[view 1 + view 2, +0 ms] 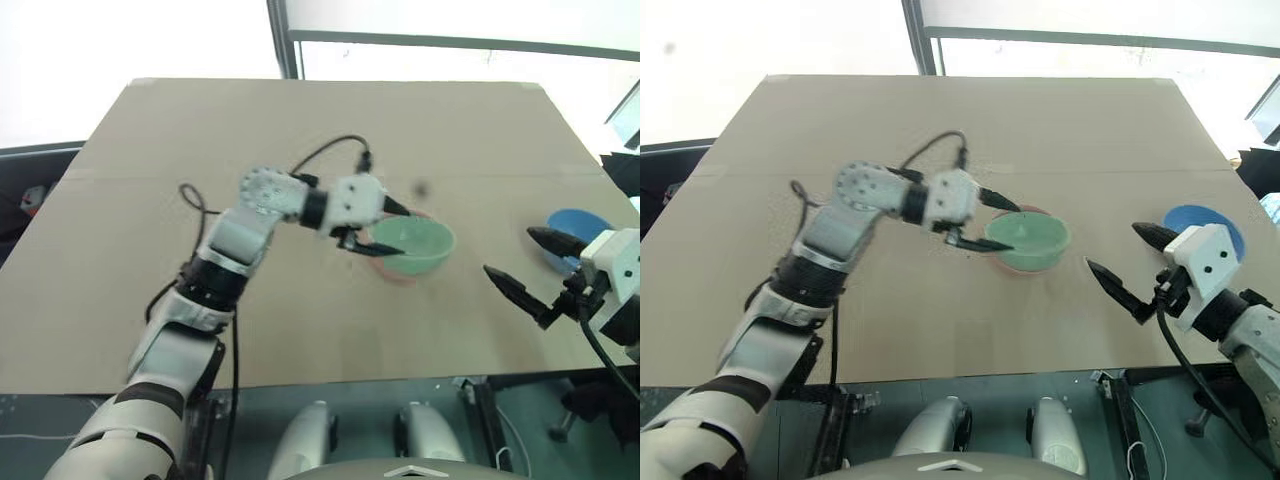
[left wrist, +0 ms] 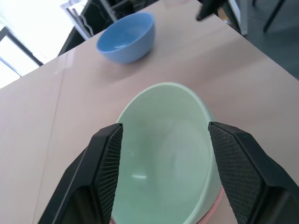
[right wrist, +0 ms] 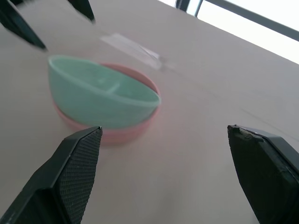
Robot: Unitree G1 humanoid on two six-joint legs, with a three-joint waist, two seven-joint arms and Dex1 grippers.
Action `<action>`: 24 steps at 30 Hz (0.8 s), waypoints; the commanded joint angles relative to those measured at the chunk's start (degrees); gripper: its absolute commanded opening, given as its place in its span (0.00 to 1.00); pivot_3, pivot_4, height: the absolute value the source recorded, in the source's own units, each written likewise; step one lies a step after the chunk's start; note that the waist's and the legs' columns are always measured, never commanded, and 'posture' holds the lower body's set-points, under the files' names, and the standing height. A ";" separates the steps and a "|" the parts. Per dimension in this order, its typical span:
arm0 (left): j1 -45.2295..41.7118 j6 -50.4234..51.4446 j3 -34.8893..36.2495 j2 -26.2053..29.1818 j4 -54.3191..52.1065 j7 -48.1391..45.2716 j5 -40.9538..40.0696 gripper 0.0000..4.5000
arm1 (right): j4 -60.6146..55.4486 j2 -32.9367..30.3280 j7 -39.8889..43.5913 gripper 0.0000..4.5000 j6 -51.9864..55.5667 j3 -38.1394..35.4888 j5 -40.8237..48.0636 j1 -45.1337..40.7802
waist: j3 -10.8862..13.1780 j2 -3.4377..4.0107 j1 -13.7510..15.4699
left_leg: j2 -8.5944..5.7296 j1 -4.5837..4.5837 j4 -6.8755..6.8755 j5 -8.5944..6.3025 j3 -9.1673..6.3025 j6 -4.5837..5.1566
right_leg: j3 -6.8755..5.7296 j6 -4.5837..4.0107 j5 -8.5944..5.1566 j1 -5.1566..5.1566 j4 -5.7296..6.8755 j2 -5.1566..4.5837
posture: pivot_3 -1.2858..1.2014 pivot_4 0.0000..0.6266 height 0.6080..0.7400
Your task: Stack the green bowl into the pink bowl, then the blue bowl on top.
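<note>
Three bowls on the brown tabletop (image 1: 300, 130), one of each colour. The green bowl (image 1: 412, 246) sits in the pink bowl (image 3: 122, 134) near the middle, mouth up but tipped, its rim riding higher on one side, with a strip of pink showing underneath. Round bowls, so no long axis to speak of. The blue bowl (image 1: 577, 232) stands alone and upright, well apart at the table's right edge. The left gripper (image 1: 375, 225) is at the green bowl's rim, fingers (image 2: 105, 161) parted either side of it and not clamping. The right gripper (image 1: 528, 265) hangs near the blue bowl, jaws spread wide, holding nothing.
</note>
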 commanded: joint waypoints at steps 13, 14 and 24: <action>24.53 9.54 22.06 11.53 -19.40 -2.71 -22.44 0.72 | 39.95 -13.60 4.28 0.88 6.42 18.71 -16.10 -27.47 | 0.04 0.04 0.25 | 0.02 0.00 -0.04 -0.01 0.05 0.01 | 0.11 -0.01 0.00 -0.02 -0.16 -0.12 | 0.52 0.24 1.00; 25.02 10.02 22.27 11.53 -20.33 -2.38 -23.27 0.72 | 42.14 -13.80 5.49 0.82 6.16 19.95 -16.70 -28.87 | 0.06 0.05 0.35 | 0.03 -0.02 -0.06 -0.01 0.01 0.01 | 0.07 -0.01 0.00 -0.02 -0.18 -0.12 | 0.52 0.24 1.00; 27.05 10.95 23.12 9.74 -24.97 4.43 -26.11 1.00 | 50.91 -13.41 9.42 0.01 0.74 24.57 -22.56 -33.73 | 0.09 0.12 0.38 | -0.03 -0.07 -0.08 -0.01 -0.04 0.01 | 0.02 -0.01 0.00 -0.06 -0.16 -0.24 | 0.52 0.24 1.00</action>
